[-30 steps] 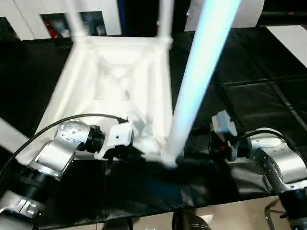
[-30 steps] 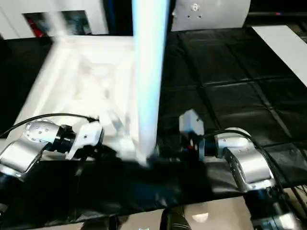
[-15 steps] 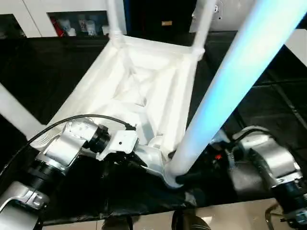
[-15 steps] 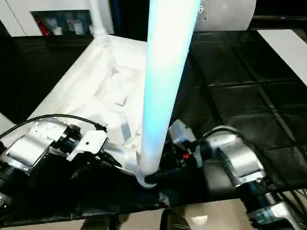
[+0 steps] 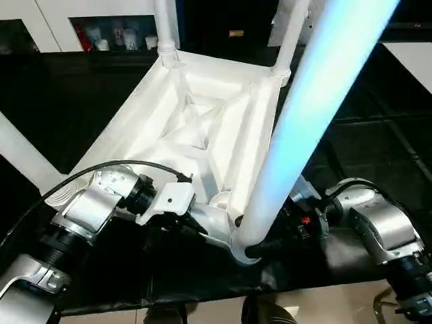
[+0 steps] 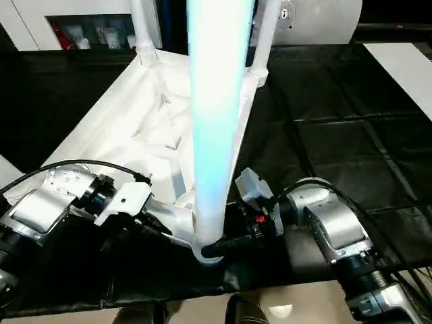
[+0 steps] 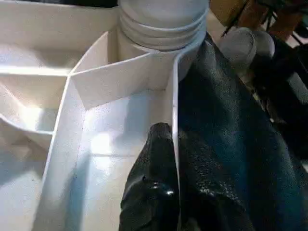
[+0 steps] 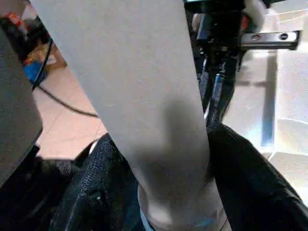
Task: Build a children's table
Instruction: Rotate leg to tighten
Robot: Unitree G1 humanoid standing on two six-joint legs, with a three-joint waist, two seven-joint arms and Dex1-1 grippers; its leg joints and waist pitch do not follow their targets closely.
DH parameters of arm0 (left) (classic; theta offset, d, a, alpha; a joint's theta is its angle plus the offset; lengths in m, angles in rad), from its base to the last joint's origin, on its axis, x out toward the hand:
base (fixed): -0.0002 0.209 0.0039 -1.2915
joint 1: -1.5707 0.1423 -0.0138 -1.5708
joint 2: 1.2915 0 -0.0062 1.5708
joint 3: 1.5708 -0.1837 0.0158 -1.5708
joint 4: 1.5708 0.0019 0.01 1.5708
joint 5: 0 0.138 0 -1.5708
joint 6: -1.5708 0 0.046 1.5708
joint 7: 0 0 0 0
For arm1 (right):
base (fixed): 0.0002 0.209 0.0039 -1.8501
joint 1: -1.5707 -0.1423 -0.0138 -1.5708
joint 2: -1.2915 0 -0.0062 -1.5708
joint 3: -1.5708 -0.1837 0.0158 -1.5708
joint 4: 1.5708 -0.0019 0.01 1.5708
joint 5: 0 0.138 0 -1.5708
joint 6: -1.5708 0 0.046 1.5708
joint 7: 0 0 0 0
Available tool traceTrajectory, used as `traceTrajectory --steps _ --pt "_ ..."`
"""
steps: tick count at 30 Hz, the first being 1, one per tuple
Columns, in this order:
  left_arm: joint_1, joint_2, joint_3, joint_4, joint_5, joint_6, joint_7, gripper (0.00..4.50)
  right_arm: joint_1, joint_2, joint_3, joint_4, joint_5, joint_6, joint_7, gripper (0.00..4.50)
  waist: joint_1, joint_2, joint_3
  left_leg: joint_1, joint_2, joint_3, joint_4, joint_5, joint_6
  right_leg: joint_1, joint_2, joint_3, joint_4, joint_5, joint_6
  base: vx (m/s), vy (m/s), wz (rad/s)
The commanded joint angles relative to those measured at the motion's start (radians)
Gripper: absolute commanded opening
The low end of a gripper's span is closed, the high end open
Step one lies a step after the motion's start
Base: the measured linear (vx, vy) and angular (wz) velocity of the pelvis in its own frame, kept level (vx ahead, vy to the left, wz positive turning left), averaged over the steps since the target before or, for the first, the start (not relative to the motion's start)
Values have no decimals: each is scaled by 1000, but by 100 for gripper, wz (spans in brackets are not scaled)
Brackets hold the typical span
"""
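Observation:
The children's table lies upside down on the black-covered bench, its ribbed top [image 5: 202, 115] facing up. Legs stand in the far sockets [image 5: 165, 27] [image 5: 290, 34], and another leg [image 5: 20, 155] slants off at the left. The near leg [image 5: 304, 121] rises from the near corner socket [image 7: 163, 29]. My left gripper [image 7: 173, 139] is shut on the top's thin rim beside that socket. My right gripper [image 8: 163, 139] is closed around the base of the near leg, with one black finger [image 8: 96, 183] pressing on each side of it.
Black sheeting [image 5: 378, 135] covers the bench around the table top. A white cabinet with glass doors [image 5: 108, 34] stands behind, and a white sheet [image 5: 412, 57] lies at the far right. The bench's near edge drops to pale floor [image 5: 324, 304].
The camera has shifted. My right gripper has moved in on the near leg's base and its fingers have closed around it. The left gripper has kept its grip on the rim.

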Motion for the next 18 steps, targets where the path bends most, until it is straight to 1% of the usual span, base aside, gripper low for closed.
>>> traceTrajectory --steps 1,2,3,4,5,6,7,8,9,10,11,12,13,14,15,16,17,18 --pt "22 1 11 -33 35 97 107 0 26 46 -38 -11 29 74 -138 220 -12 -3 -64 17 58 -10 -65 -180 79 50 -73 56 -58 -232 -254 0 0 0" --pt "22 1 11 -33 35 97 107 0 26 46 -38 -11 29 74 -138 220 -12 -3 -63 19 58 -11 -66 -197 71 48 -74 57 -63 -263 -247 0 0 0" --pt "24 2 15 -36 39 107 118 0 29 51 -41 -11 25 72 -152 220 -14 -6 -57 19 54 -13 -68 -228 56 48 -76 57 -73 -349 -224 0 0 0" --pt "36 -8 33 -65 33 168 160 0 36 75 -51 -7 -2 60 -219 220 -17 -5 -55 20 53 -15 -71 -251 43 47 -77 57 -79 -418 -201 0 0 0" --pt "36 -8 33 -65 33 168 160 0 36 75 -51 -7 -2 60 -219 220 -19 -3 -55 21 56 -16 -72 -258 33 45 -78 58 -76 -426 -199 0 0 0" --pt "46 -19 48 -91 29 215 198 0 42 98 -61 -2 -26 53 -280 220 -27 -5 -52 17 56 -19 -76 -276 21 46 -78 58 -78 -446 -192 0 0 0" --pt "57 -48 71 -119 29 280 265 0 45 130 -75 9 -53 46 -360 219 -37 -4 -50 13 54 -22 -78 -285 8 48 -78 57 -77 -462 -185 0 0 0" --pt "67 -88 89 -147 36 344 338 0 45 168 -89 17 -75 49 -442 218 -42 -5 -48 11 52 -25 -80 -293 5 49 -78 54 -80 -477 -180 0 0 0" --pt "67 -88 89 -147 36 344 338 0 45 168 -89 17 -75 49 -442 216 -54 -11 -46 6 50 -29 -81 -297 -4 52 -78 52 -83 -504 -167 0 0 0" --pt "77 -169 105 -179 50 436 449 0 35 236 -107 35 -110 56 -578 216 -63 -10 -46 7 47 -29 -80 -304 -9 51 -78 51 -87 -550 -147 0 0 0" --pt "77 -169 105 -179 50 436 449 0 35 236 -107 35 -110 56 -578 215 -68 -12 -44 6 45 -30 -80 -303 -11 50 -79 49 -90 -572 -141 0 0 0" --pt "75 -202 109 -181 60 459 496 0 29 266 -113 40 -121 63 -631 212 -73 -14 -46 7 39 -32 -77 -302 -6 51 -81 48 -99 -615 -117 0 0 0" --pt "69 -247 111 -182 71 493 554 0 18 307 -121 48 -137 70 -708 211 -78 -15 -46 9 40 -27 -76 -279 5 46 -77 52 -100 -590 -114 0 0 0" --pt "69 -247 111 -182 71 493 554 0 18 307 -121 48 -137 70 -708 210 -79 -14 -46 12 39 -25 -76 -275 10 43 -75 51 -103 -580 -117 0 0 0" --pt "65 -268 111 -181 76 509 580 0 13 326 -124 51 -143 74 -746 209 -78 -14 -51 16 39 -24 -73 -258 20 44 -73 52 -101 -538 -125 0 0 0" --pt "49 -321 122 -165 87 533 651 0 1 373 -133 64 -158 76 -825 209 -79 -16 -52 17 41 -22 -74 -249 27 42 -71 53 -99 -508 -134 0 0 0" --pt "32 -369 130 -145 100 544 715 0 -8 416 -139 77 -172 75 -894 209 -79 -12 -49 21 42 -18 -74 -255 30 35 -67 54 -99 -479 -149 0 0 0" --pt "20 -401 136 -129 109 549 759 0 -15 445 -143 87 -181 73 -939 209 -81 -13 -52 22 41 -18 -73 -258 27 38 -65 52 -98 -469 -154 0 0 0"
